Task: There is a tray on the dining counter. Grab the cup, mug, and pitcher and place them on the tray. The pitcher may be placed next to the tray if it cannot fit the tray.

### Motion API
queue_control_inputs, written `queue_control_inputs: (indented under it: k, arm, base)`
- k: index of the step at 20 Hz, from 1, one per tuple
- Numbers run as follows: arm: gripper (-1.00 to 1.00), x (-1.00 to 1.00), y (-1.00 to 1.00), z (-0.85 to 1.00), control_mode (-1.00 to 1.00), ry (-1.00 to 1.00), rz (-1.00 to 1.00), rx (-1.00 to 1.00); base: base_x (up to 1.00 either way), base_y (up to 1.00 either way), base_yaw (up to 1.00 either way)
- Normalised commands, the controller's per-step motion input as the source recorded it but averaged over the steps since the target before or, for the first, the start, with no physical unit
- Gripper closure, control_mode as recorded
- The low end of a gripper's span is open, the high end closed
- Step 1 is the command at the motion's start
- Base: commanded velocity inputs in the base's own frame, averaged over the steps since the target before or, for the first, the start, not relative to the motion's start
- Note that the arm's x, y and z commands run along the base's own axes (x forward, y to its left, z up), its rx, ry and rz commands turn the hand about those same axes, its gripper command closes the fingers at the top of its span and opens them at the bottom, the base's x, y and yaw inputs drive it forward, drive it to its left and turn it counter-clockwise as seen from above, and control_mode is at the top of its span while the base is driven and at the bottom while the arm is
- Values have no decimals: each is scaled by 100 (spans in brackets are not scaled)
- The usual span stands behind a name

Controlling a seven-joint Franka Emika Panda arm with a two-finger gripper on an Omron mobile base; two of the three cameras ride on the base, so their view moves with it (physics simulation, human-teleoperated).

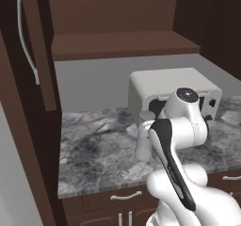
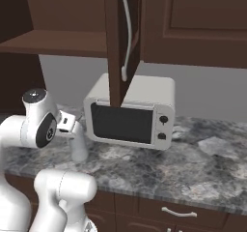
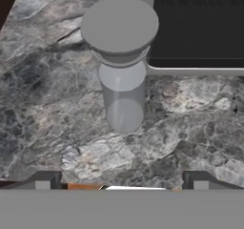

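One pitcher (image 3: 123, 66) standing upright on the marbled counter (image 3: 43, 104), just beside the white microwave's (image 2: 132, 111) front left corner, lid on. Hovering in front of the pitcher, not touching it: hand (image 3: 122, 179), fingertips (image 3: 44, 179) spread wide, holding nothing.

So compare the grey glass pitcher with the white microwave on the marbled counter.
The tall translucent grey glass pitcher is slim and see-through; the white box-shaped microwave is broad and opaque, with a dark door. The pitcher rises narrow under a flat round lid, while the microwave sits wide and low. The pitcher stands nearer the counter's front edge, the microwave behind it. Both rest upright on the grey marbled counter.
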Motion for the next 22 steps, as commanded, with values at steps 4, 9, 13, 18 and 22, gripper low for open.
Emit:
queue_control_inputs:
  k: [4, 9, 13, 18, 22]
  arm:
    - [-100, 30, 1, -12, -100, 0, 0, 0]
    - [-100, 34, 7, -19, -100, 1, 0, 0]
    - [-100, 29, 9, -20, -100, 2, 0, 0]
    - [-100, 29, 2, -20, -100, 0, 0, 0]
    - [-100, 23, 0, -18, -100, 1, 0, 0]
  base:
    - [0, 0, 0]
    - [0, 0, 0]
    - [0, 0, 0]
    - [0, 0, 0]
    - [0, 0, 0]
